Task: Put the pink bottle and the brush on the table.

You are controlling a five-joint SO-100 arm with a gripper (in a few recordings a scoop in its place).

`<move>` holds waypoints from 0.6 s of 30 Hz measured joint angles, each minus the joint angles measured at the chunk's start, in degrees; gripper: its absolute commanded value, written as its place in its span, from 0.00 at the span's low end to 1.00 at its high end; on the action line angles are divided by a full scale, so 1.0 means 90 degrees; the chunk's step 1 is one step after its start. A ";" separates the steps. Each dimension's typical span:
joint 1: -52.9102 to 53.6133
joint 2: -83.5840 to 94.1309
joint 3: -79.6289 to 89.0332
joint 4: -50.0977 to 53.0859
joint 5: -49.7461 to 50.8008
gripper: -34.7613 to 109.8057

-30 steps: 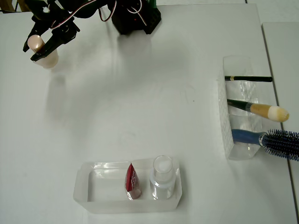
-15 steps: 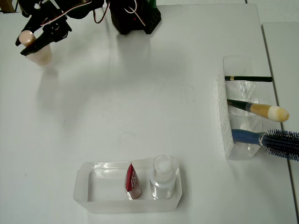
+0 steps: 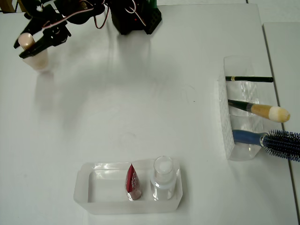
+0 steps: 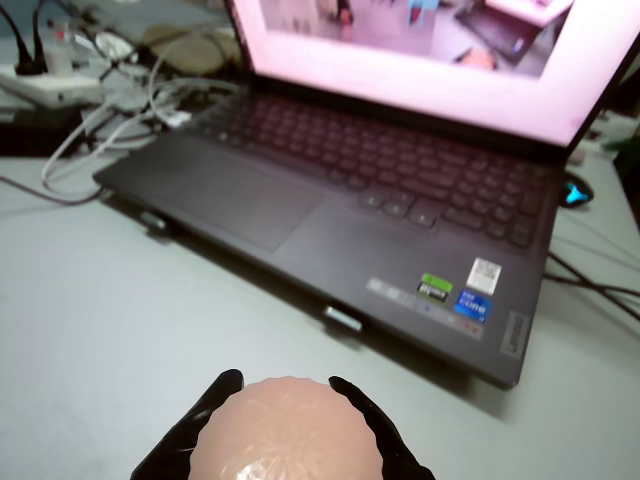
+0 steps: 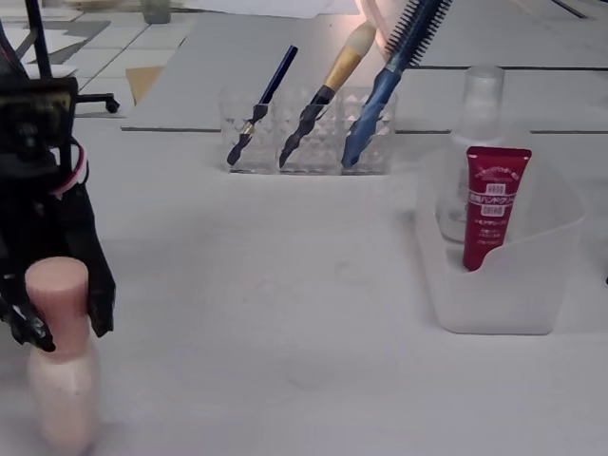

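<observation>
The pink bottle point(image 3: 38, 61) stands upright at the far left of the white table point(image 3: 140, 93). My gripper point(image 3: 26, 47) is shut on its cap. In the fixed view the black fingers point(image 5: 95, 275) clasp the cap while the bottle body point(image 5: 62, 389) hangs low; whether its base touches the tabletop I cannot tell. In the wrist view the round cap top point(image 4: 290, 435) sits between the fingers. The brush point(image 3: 262, 111) lies in the clear holder point(image 3: 228, 136) at the right, cream tip sticking out; in the fixed view the brush point(image 5: 332, 81) leans in the middle slot.
In the holder a thin dark pencil point(image 3: 248, 78) and a blue hairbrush point(image 3: 272, 139) flank the brush. A clear tray point(image 3: 89, 197) near the front holds a red tube point(image 3: 133, 182) and a clear bottle point(image 3: 163, 178). A laptop point(image 4: 330, 220) stands on the table past the bottle in my gripper.
My gripper has carried the pink bottle a short way further left along the table's far-left area. Everything else has stayed put.
</observation>
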 measured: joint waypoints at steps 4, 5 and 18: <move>-0.0010 -0.0234 0.0000 -0.0264 -0.0039 0.24; 0.0020 -0.0293 0.0000 -0.0303 -0.0059 0.24; 0.0312 -0.1484 -0.0010 -0.1299 -0.0078 0.24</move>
